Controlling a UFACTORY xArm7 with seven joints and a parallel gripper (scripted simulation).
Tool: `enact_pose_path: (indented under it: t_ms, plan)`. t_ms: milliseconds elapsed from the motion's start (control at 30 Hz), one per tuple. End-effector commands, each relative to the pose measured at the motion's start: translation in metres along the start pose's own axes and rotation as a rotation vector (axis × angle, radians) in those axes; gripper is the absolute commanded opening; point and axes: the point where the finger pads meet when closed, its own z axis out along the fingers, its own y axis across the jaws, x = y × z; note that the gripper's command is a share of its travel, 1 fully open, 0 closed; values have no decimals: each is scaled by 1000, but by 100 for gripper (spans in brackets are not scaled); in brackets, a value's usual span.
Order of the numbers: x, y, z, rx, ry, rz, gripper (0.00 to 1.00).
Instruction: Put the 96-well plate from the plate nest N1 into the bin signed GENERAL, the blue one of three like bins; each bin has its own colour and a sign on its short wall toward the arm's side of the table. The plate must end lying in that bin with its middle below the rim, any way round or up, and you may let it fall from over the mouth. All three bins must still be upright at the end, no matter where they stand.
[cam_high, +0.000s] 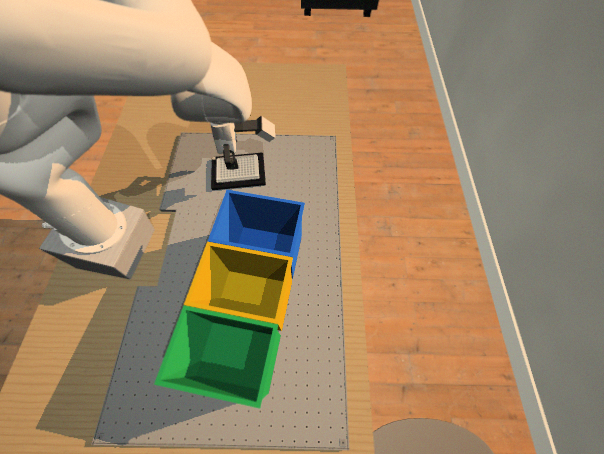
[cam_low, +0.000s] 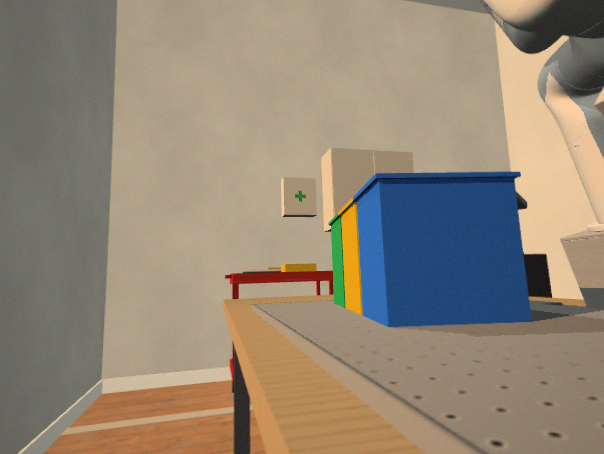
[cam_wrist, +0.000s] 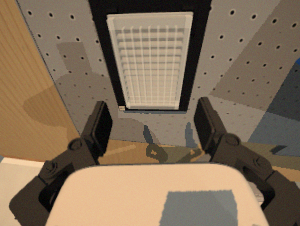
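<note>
I had the gripper (cam_wrist: 150, 125) fully open, holding nothing, hovering just short of the plate (cam_wrist: 150, 59). The plate lay flat in its black nest (cam_high: 218, 183), at 11 o'clock from the blue bin (cam_high: 299, 225). The yellow bin (cam_high: 197, 285) and green bin (cam_high: 170, 360) stood upright.

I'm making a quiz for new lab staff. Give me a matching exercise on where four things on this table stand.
1 plate
2 blue bin
3 yellow bin
4 green bin

a middle of the row
b in the black nest
c end of the row farthest from the nest
d next to the nest

Pairs: 1-b, 2-d, 3-a, 4-c
</note>
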Motion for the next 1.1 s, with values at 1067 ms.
enact_pose_path:
  t_ms: [1067]
  plan:
    - [4,-3,44,-58,49,9,100]
